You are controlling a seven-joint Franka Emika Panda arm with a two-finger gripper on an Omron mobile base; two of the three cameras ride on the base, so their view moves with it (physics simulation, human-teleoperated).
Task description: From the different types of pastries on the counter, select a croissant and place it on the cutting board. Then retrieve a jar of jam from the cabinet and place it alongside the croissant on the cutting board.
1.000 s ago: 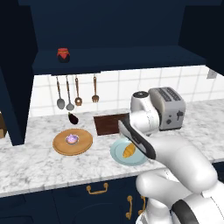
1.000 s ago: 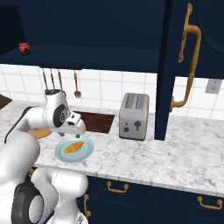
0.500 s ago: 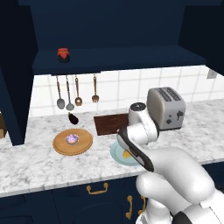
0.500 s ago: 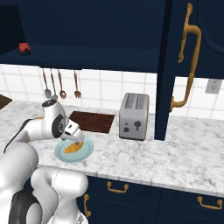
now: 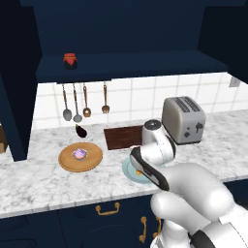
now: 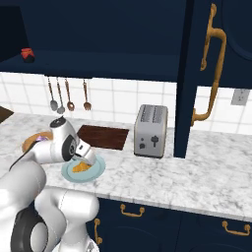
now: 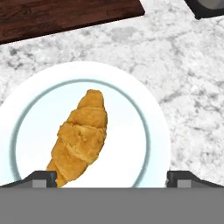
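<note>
A: Hand view, left to right. The croissant [image 7: 81, 138] lies on the pale blue plate [image 7: 153, 131], left of the frame's centre. Its long axis runs on a diagonal, from lower left near the left fingertip up to a blunt end nearer the top centre.

B: And the fingers?

A: The gripper [image 7: 111, 180] is spread wide. One tip sits at the lower left edge, the other at the lower right, nothing between them. The lower end of the croissant is just beside the left tip; the right tip stands well apart from it, at the plate's outer rim, mostly over the counter.

B: So the pastry is off-centre in the gap.

A: My reading, yes: the coming move likely needs a shift toward frame left, and a closing line set across that diagonal, not along it.

B: Destination?

A: The cutting board [image 7: 65, 17] fills the upper left of the frame, beyond the plate and apart from it, with counter [image 7: 188, 87] between. In the left base view the jar of jam [image 5: 70, 60] stands on the cabinet shelf, upper left.

B: Any writing or labels?

A: None legible on the jar, plate or toaster [image 6: 151, 130].
</note>
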